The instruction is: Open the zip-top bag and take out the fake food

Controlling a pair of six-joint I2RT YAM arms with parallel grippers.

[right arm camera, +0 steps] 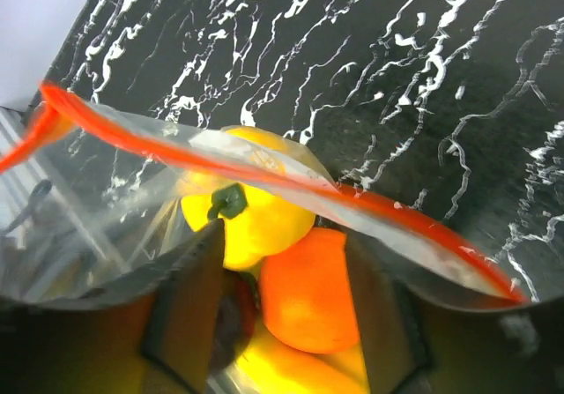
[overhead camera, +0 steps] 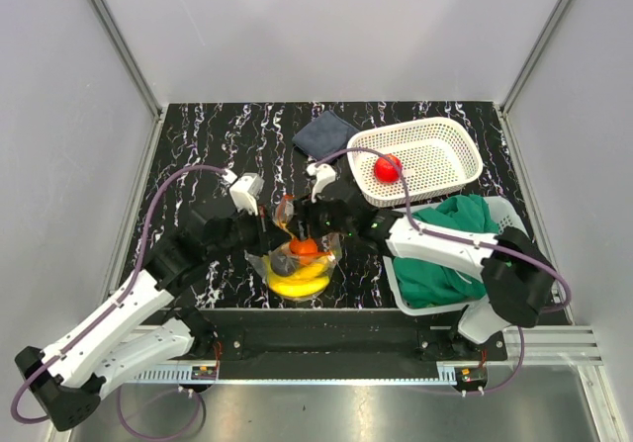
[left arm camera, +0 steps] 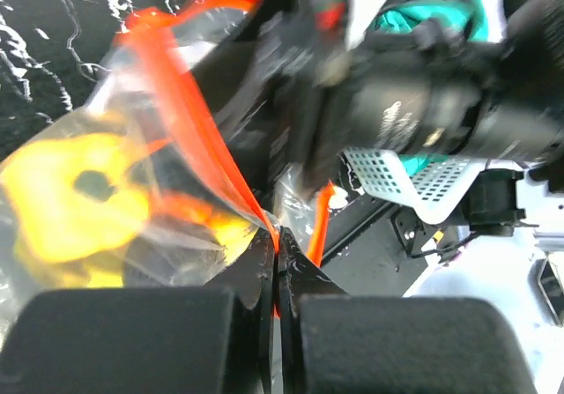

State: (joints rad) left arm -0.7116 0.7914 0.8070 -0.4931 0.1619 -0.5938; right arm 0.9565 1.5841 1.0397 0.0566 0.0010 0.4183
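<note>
I see the black, white-veined marble-look worktop [overhead camera: 218, 145] across the whole scene. At its near right sits a white plastic basket [overhead camera: 509, 210] stuffed with a rumpled green cloth [overhead camera: 445, 254]. Just beyond it, at the far right, a second white perforated basket [overhead camera: 445, 165] holds one glossy red plastic apple [overhead camera: 387, 169]. A dark blue folded cloth [overhead camera: 324, 132] lies at the far centre, just left of that basket.

The clear, crinkly zip-top bag [overhead camera: 282, 264] is at the near centre, between my two arms, with its mouth open. Its red-orange zip strip [right arm camera: 264, 178] is drawn taut across the top. My left claw [left arm camera: 280, 262] is clamped tight on that strip.

My right claw [right arm camera: 286, 262] is inside the bag's mouth with its jaws apart, straddling the plastic orange [right arm camera: 304, 297]. I cannot tell whether the pads touch it. A yellow pepper-like piece [right arm camera: 256, 218] sits just behind the orange, and yellow plastic bananas [overhead camera: 297, 286] lie at the bag's near end.
</note>
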